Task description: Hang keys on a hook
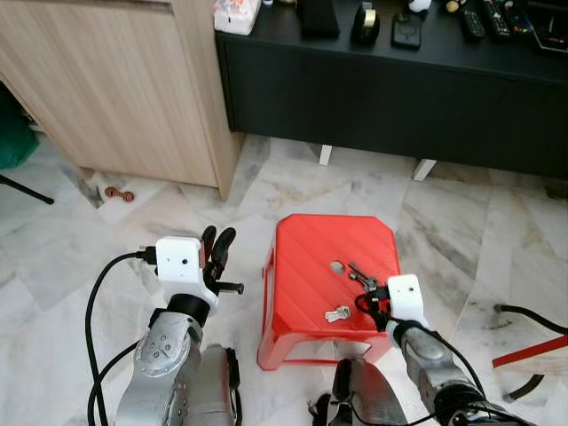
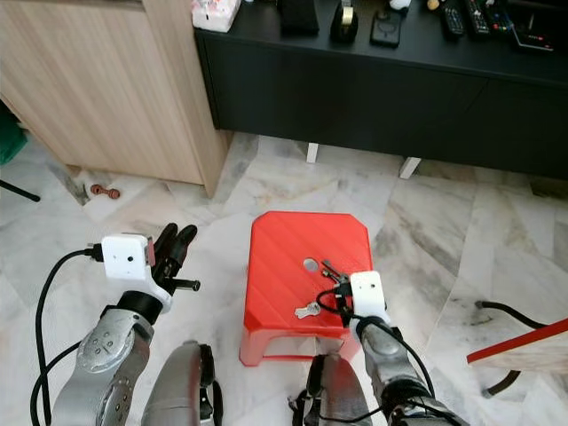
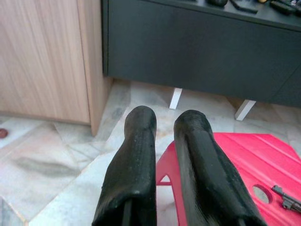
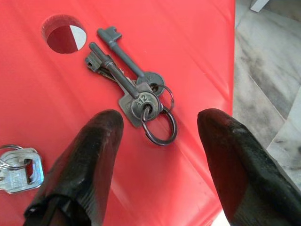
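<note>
Keys not yet lifted, hanging undone
Right gripper (image 4: 157,155) spread wide, empty, straddling dark keys (image 4: 127,84) mid-frame on red stool (image 1: 311,257)

A pale grey-veined marble tile floor (image 1: 266,191) is spreading across the room, catching soft, even light. A light oak-grain wooden cabinet (image 1: 115,89) is standing at the left, its corner meeting the floor beside a long, low matte black sideboard (image 1: 390,106) that is resting on short white legs (image 1: 325,154). Small dark gadgets and remotes are lying along the sideboard's top (image 1: 444,40). A red ribbed plastic stool (image 1: 306,266) is sitting on the tiles in the middle. A small brown object (image 1: 119,193) is lying near the cabinet's base, and curved black furniture legs are standing on the floor at the right.
</note>
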